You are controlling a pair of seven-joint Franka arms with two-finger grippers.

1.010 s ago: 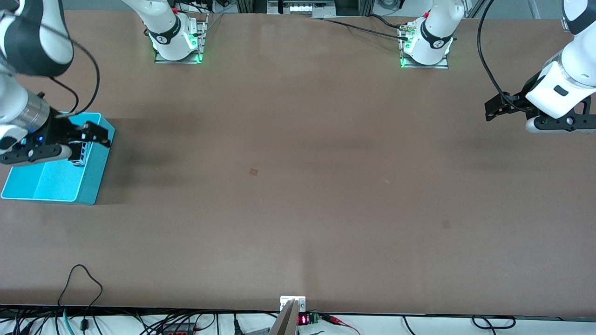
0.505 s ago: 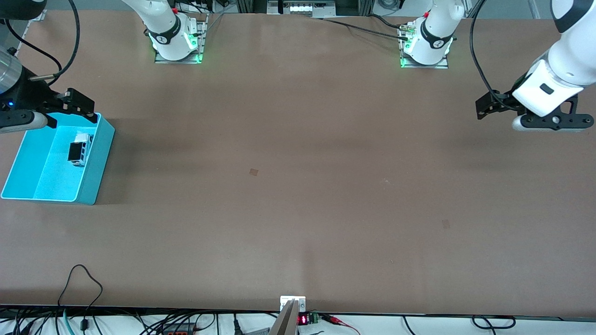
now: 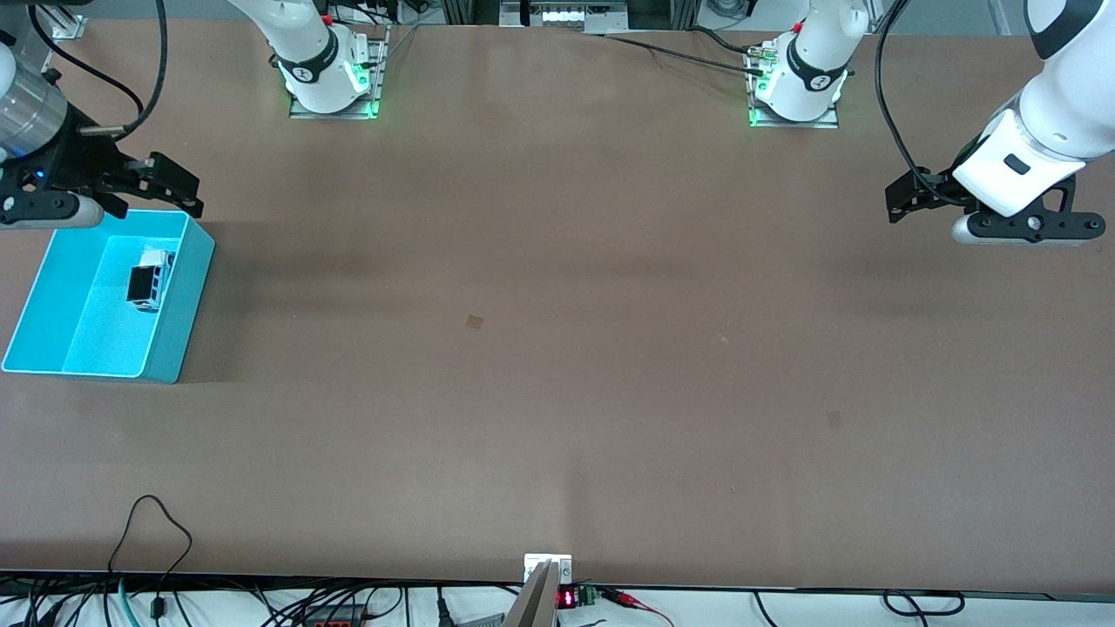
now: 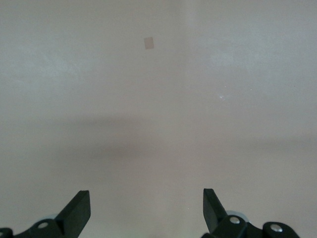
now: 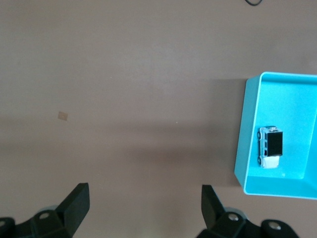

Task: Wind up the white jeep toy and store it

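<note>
The white jeep toy (image 3: 148, 276) lies in the blue bin (image 3: 187, 300) at the right arm's end of the table. It also shows in the right wrist view (image 5: 270, 147), inside the bin (image 5: 246, 129). My right gripper (image 3: 174, 185) is open and empty, up in the air over the table beside the bin's edge that is farther from the front camera; its own view shows it (image 5: 143, 203) over bare table. My left gripper (image 3: 908, 193) is open and empty in the air over the left arm's end of the table, seen also in its own view (image 4: 146, 208).
The brown table (image 3: 557, 348) carries a few small tape marks (image 3: 474, 321). Cables (image 3: 148, 540) hang at the edge nearest the front camera. The two arm bases (image 3: 331, 78) stand along the edge farthest from that camera.
My right gripper has let go of the jeep, risen out of the bin and pulled back off it. My left gripper has drifted slightly toward the table's middle.
</note>
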